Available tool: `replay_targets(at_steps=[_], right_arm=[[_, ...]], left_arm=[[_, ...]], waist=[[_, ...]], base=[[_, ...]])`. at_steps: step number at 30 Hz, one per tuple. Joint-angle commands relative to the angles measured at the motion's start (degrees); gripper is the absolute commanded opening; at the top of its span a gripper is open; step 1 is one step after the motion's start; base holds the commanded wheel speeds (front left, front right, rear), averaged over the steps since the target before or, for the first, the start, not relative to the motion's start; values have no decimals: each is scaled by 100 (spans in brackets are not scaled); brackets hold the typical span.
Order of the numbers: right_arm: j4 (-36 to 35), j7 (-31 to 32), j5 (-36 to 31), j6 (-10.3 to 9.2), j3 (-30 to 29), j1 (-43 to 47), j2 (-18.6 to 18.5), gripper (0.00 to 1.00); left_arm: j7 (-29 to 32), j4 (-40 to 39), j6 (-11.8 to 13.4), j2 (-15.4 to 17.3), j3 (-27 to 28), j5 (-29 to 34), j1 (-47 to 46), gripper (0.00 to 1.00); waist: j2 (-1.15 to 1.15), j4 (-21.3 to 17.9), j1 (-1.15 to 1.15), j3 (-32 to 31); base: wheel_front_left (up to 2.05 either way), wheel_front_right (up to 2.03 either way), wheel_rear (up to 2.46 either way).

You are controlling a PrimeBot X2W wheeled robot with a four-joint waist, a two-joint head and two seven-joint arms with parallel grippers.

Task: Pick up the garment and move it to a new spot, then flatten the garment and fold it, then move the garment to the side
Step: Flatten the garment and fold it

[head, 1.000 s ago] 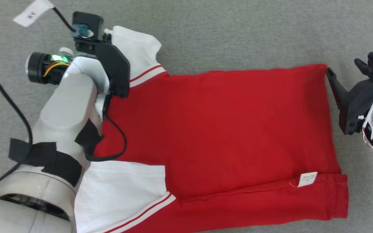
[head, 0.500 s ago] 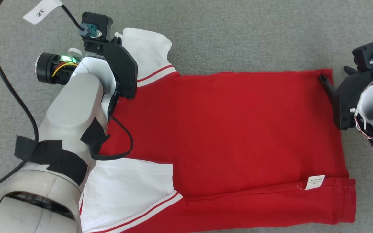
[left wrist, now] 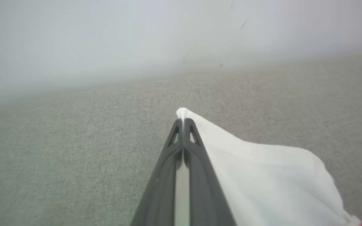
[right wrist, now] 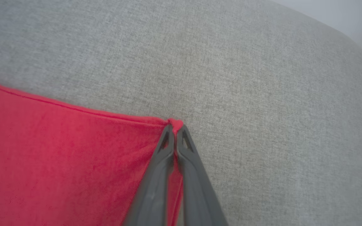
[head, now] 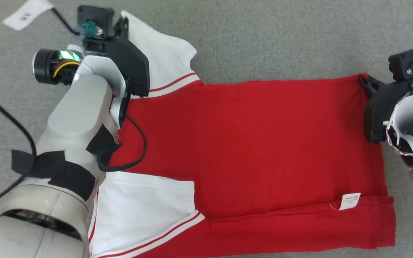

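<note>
Shirt (head: 256, 143) in red and white spread flat on grey cloth surface (head: 264, 36), my left claw (left wrist: 183, 121) clamped on tip of white sleeve (left wrist: 262, 169), my right claw (right wrist: 175, 128) pinched tight on red far corner, shirt body lying between both claws

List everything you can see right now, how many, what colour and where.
shirt: one, red with white sleeves, spread flat across the middle
label: one, white, on the shirt near its lower right hem
paper tag: one, white, top left corner
surface: one, grey cloth, under everything
left claw: one, dark, shut on the white sleeve's tip
right claw: one, dark, shut on the shirt's red far corner
</note>
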Motion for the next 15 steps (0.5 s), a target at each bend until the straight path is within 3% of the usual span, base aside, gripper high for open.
replay_targets(at_steps=[1, 10, 15], right_arm=[[28, -110, 44, -16, 13, 120, 43, 0], [56, -792, 177, -16, 6, 331, -39, 0], [76, -858, 254, -16, -21, 474, -144, 0]], left_arm=[[-176, -33, 37, 13, 39, -80, -41, 0], [-809, -219, -71, 10, 348, -424, 248, 0], [-912, -519, -190, -16, 496, -605, 684, 0]], waist=[[-1, 5, 0, -68], [-1, 130, 0, -330], [-1, 236, 0, -535]], base=[[0, 0, 0], [0, 0, 0], [0, 0, 0]])
